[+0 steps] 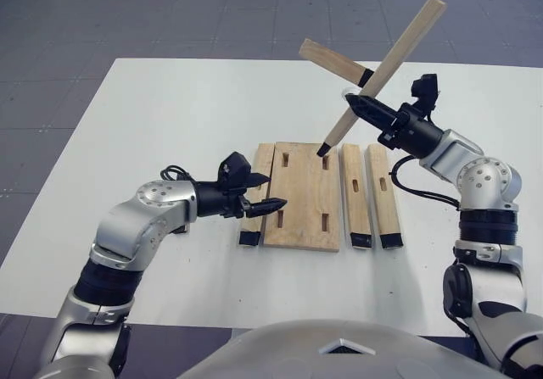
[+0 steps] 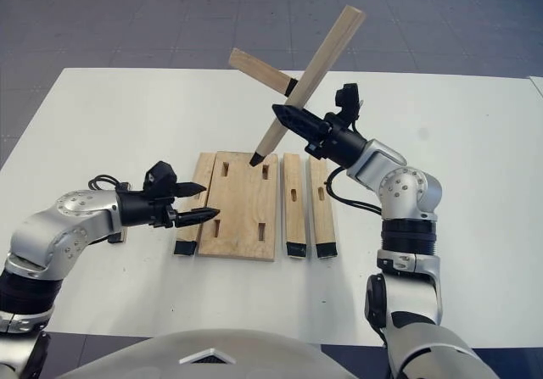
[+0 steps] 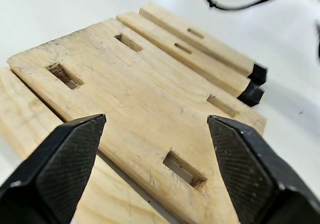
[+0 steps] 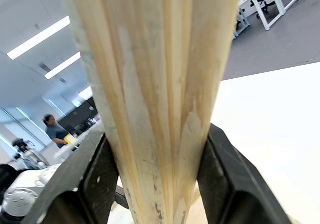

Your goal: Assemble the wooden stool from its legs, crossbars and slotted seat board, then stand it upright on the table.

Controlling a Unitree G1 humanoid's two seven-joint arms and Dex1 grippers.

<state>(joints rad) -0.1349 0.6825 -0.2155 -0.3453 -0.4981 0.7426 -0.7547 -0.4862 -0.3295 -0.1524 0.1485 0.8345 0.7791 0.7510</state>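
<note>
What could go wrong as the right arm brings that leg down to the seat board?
The leg in the right gripper is tilted, its black tip near a slot: it could jam or miss. The seat board lies loose, the left gripper open over its edge: a push might slide it.

Overhead stereo, close wrists, seat board (image 1: 297, 201) shared

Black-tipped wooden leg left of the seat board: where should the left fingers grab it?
Probably mid-length on the black-tipped wooden leg, from above, fingers across its narrow width. It lies flat, pointing away from the robot. The slotted wooden seat board lies close along its right edge, so clearance there is slim.
</note>
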